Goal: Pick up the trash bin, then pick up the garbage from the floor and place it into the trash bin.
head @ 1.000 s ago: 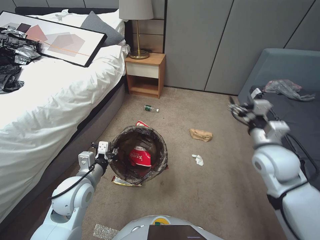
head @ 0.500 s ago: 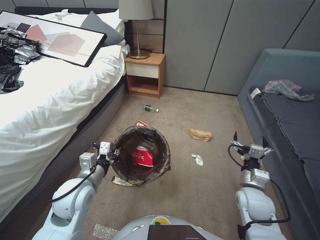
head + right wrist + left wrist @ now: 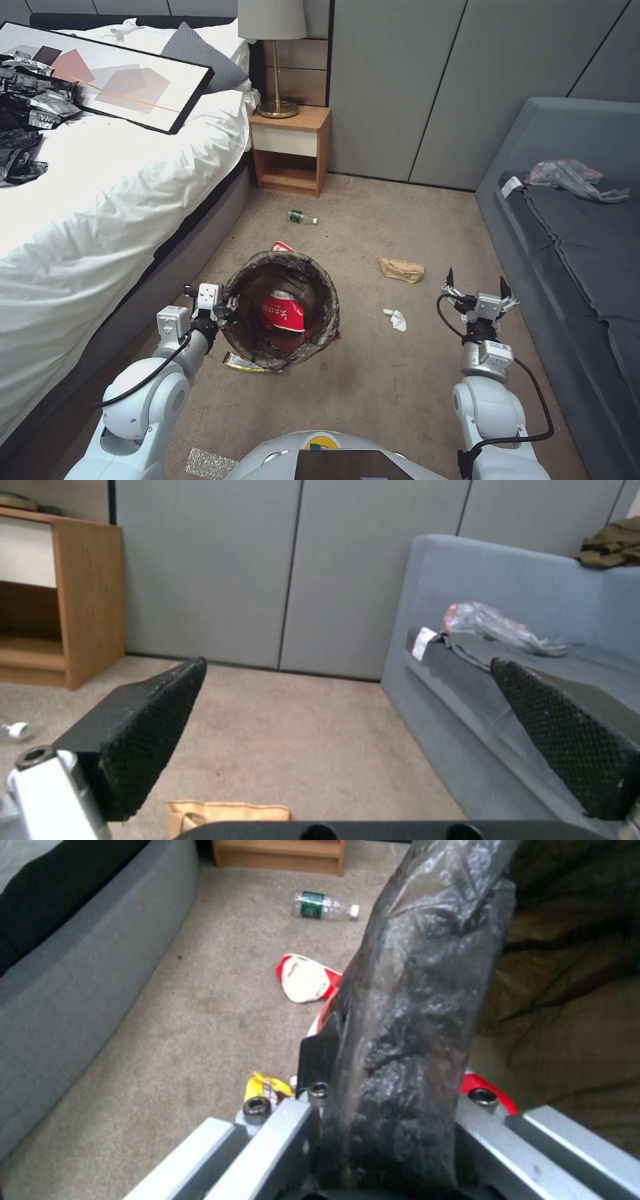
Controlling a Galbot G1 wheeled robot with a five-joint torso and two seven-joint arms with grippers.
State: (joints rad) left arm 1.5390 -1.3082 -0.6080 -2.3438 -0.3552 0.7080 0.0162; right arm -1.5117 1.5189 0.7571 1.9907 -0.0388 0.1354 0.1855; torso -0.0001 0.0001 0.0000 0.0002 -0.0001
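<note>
The trash bin (image 3: 332,308), lined with a dark bag, is tilted toward me, and my left gripper (image 3: 229,311) is shut on its near-left rim. The left wrist view shows the liner's rim (image 3: 413,1005) pinched in that gripper (image 3: 397,1085). A red-and-white cup (image 3: 283,313) lies inside. Garbage on the carpet: a clear bottle (image 3: 302,217), a second cup (image 3: 283,247) behind the bin, a yellow wrapper (image 3: 241,363), a tan paper bag (image 3: 401,269) and a white tissue (image 3: 397,320). My right gripper (image 3: 476,285) hangs open and holds nothing, just right of the tissue; its pads (image 3: 150,730) are spread wide.
A white bed (image 3: 100,187) runs along the left, with a framed picture and black-and-silver bags on it. A wooden nightstand (image 3: 291,150) stands ahead. A blue-grey sofa (image 3: 573,253) carrying a grey plastic bag (image 3: 573,177) closes off the right. Open carpet lies between them.
My right arm has swung down from beside the sofa to well above the carpet and edged left toward the tissue, still open. The bin has shifted only slightly in my left gripper.
</note>
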